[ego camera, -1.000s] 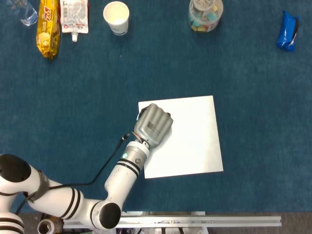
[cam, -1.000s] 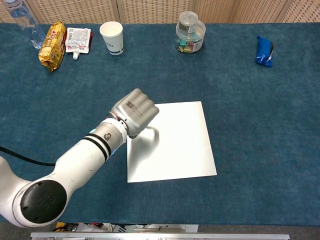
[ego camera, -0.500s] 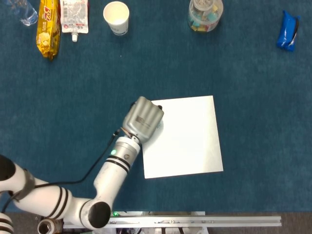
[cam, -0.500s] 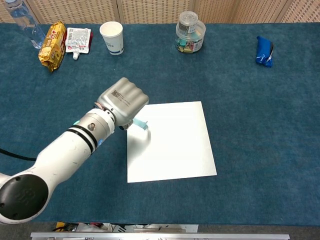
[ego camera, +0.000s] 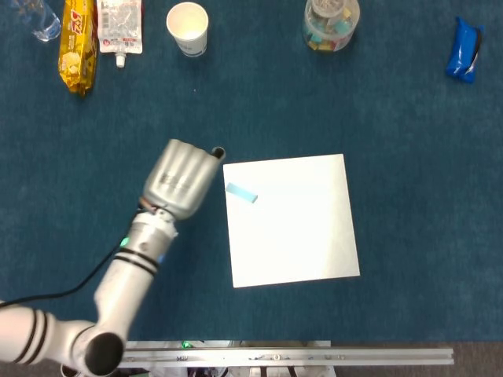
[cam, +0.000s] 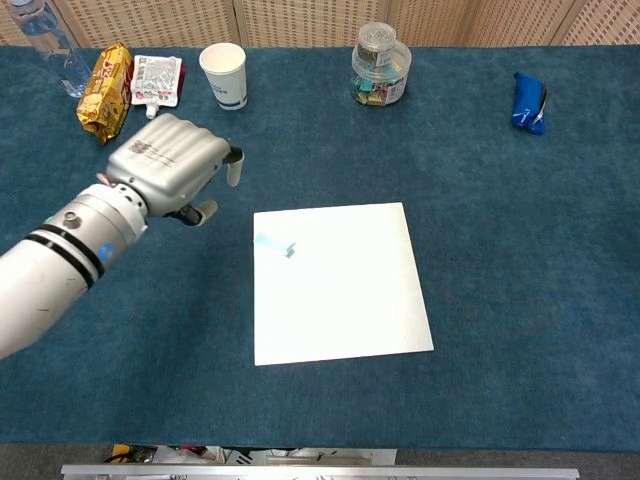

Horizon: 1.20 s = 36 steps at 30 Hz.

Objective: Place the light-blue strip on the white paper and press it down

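The light-blue strip [ego camera: 241, 192] [cam: 275, 244] lies flat on the white paper [ego camera: 299, 228] [cam: 345, 290], near the sheet's upper-left corner. My left hand [ego camera: 179, 179] [cam: 170, 165] hovers over the blue cloth just left of the paper, apart from the strip. It holds nothing, and its fingers are loosely bent with one fingertip [cam: 233, 165] sticking out. My right hand shows in neither view.
Along the far edge stand a paper cup [ego camera: 188, 27] [cam: 223, 75], a clear jar [ego camera: 331, 22] [cam: 380, 65], a yellow snack bag [ego camera: 77, 43], a white pouch [ego camera: 120, 27] and a bottle [cam: 50, 45]. A blue packet [ego camera: 464, 49] [cam: 528, 101] lies far right.
My left hand has lifted off the paper and drawn back to the left and up. The strip it covered now lies bare on the sheet.
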### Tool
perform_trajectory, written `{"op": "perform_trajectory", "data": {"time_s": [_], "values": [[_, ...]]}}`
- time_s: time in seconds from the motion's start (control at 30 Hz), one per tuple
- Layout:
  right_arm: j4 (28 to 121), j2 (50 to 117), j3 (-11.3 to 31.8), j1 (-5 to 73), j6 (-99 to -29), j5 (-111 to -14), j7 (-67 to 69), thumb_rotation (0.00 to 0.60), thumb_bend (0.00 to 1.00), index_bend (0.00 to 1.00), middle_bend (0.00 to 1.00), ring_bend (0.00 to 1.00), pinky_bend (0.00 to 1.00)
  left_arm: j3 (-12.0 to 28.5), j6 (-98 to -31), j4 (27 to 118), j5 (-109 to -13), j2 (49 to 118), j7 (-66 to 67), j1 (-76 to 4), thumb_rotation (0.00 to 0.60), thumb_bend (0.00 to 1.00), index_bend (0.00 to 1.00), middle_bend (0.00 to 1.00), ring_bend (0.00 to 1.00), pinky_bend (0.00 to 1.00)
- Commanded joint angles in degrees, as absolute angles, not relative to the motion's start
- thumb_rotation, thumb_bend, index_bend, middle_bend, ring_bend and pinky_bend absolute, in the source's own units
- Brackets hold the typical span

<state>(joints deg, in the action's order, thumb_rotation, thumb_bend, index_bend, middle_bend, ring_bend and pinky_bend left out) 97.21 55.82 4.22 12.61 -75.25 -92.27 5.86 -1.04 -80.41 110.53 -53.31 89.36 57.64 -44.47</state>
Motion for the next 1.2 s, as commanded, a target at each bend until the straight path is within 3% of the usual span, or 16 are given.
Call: {"op": "perform_trajectory", "data": {"time_s": [0.03,0.13,0.27,0.5,0.6,1.03,1.2], "values": [[99.8,55.0,4.8,17.7,-69.3,-94.0,6.1,0.600,0.91,0.27,0.45,0.40,0.52,-5.1,-84.4,110.7,-63.6,84.7,47.4,-38.3,0.600,0.33,0.37,0.80,0.79,1.00],[101.0,55.7,5.4,21.1,-65.4,-94.4,5.8,0.600,0.99,0.27,0.48,0.42,0.54,-7.5,-86.6,109.3,-68.9,83.1,42.5,-35.2,0.600,0.35,0.36,0.74,0.73,0.99],[102.4,57.5,6.5,26.3,-59.2,-93.8,4.0,0.600,1.00,0.28,0.59,0.52,0.61,-10.6,-88.7,108.4,-74.5,80.4,37.3,-31.1,0.600,0.38,0.36,0.70,0.69,0.95],[103.3,62.2,8.1,33.2,-51.2,-91.0,1.4,0.600,1.00,0.29,0.86,0.85,0.93,-12.4,-91.4,107.6,-81.6,77.4,31.6,-26.2,0.600,0.43,0.36,0.69,0.68,0.95],[103.3,63.9,8.7,36.3,-47.1,-88.7,0.2,0.600,1.00,0.29,0.98,0.98,1.00,-12.3,-91.7,107.4,-83.5,76.6,30.1,-24.6,0.600,0.44,0.35,0.69,0.68,0.95],[102.0,71.7,9.9,48.2,-32.8,-75.7,-7.0,0.600,1.00,0.24,1.00,1.00,1.00,-9.9,-90.9,107.5,-87.0,74.2,26.3,-20.0,0.600,0.44,0.33,0.70,0.69,0.95],[101.1,74.7,9.5,51.8,-31.7,-71.6,-11.8,0.600,1.00,0.24,1.00,1.00,1.00,-8.8,-90.3,107.5,-87.7,74.0,25.8,-18.9,0.600,0.44,0.33,0.70,0.70,0.95]]}}
